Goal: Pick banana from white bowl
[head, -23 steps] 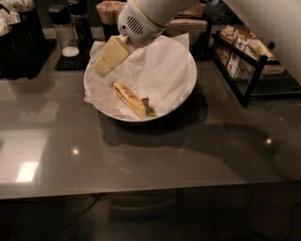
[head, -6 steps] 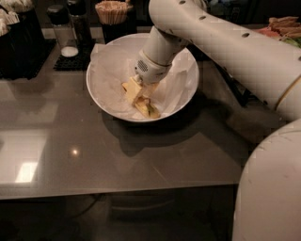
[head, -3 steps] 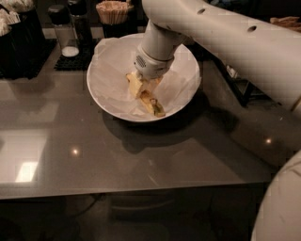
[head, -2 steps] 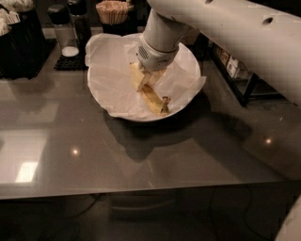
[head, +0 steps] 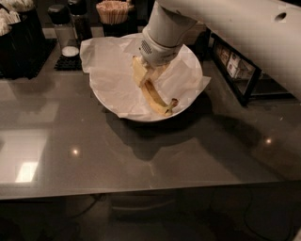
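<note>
The white bowl [head: 190,101] stands at the back middle of the dark table, lined with crumpled white paper [head: 110,75]. The banana [head: 157,100], yellow with brown speckles and a dark stem tip, slants from the bowl's middle down to its right front. My gripper [head: 142,75] reaches down from the white arm into the bowl. Its pale yellow fingers [head: 138,70] are shut on the banana's upper end. The lower end with the stem still rests on the paper near the rim.
A black rack [head: 235,70] with small packets stands right of the bowl. Behind it are a shaker [head: 61,21] on a black mat, a cup of wooden sticks [head: 113,12] and a black holder [head: 19,42] at far left. The table's front edge [head: 141,190] is near.
The gripper came down onto the banana and shut on its upper end. Banana and gripper have since shifted right and up a little, and the paper's left edge has lifted over the rim.
</note>
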Tool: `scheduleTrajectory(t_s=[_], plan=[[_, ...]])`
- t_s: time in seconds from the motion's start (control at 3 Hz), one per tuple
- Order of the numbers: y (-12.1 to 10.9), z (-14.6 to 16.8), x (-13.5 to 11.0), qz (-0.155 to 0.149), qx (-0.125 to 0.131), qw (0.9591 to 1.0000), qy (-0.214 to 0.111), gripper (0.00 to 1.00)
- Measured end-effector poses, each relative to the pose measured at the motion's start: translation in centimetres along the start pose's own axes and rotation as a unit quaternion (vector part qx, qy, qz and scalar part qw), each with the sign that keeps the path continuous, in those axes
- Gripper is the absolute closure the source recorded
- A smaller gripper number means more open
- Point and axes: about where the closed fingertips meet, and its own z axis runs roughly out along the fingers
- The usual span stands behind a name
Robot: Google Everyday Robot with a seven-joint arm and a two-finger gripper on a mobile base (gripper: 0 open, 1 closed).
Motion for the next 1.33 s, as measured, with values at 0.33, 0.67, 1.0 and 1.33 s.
scheduleTrajectory(t_s=[0.33,0.67,1.0,1.33], plan=[[-0.4,-1.8,-0.5,-0.009,0.012,0.9998,-0.011,1.00],[-0.8,-3.9,-1.2,-0.022,0.027,0.9992,-0.018,1.00],[-1.3,-5.4,-1.8,-0.032,0.035,0.9986,-0.025,1.00],[-1.7,-5.9,-1.9,-0.034,0.018,0.9985,-0.038,1.00]])
